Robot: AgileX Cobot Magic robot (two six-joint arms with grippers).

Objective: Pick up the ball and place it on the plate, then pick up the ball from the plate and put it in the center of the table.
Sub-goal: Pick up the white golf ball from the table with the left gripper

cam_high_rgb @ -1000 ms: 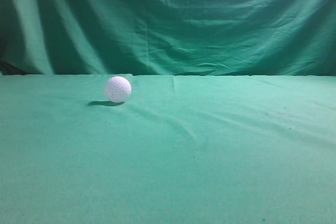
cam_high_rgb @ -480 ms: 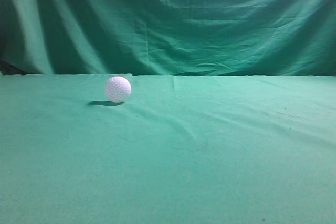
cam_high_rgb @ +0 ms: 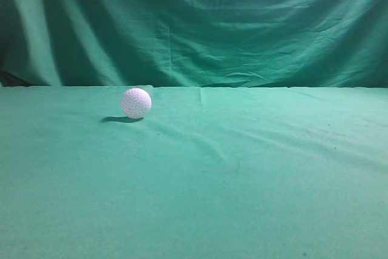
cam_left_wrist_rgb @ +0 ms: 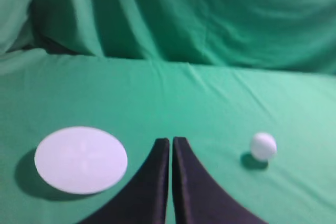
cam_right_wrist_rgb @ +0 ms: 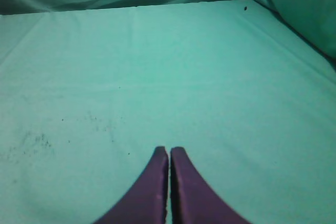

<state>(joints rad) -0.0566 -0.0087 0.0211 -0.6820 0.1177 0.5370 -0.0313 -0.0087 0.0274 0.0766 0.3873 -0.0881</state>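
Observation:
The white dimpled ball (cam_high_rgb: 136, 102) rests on the green cloth table (cam_high_rgb: 242, 198), left of middle and towards the back in the exterior view. In the left wrist view the ball (cam_left_wrist_rgb: 263, 146) lies ahead and to the right of my left gripper (cam_left_wrist_rgb: 171, 141), which is shut and empty. A round white plate (cam_left_wrist_rgb: 80, 159) lies flat on the cloth to that gripper's left. My right gripper (cam_right_wrist_rgb: 169, 150) is shut and empty over bare cloth. Neither gripper nor the plate shows in the exterior view.
A draped, folded green cloth backdrop (cam_high_rgb: 200, 22) rises behind the table's far edge. In the right wrist view the cloth (cam_right_wrist_rgb: 157, 66) bears small dark specks, and the backdrop folds in at the far right (cam_right_wrist_rgb: 304, 9).

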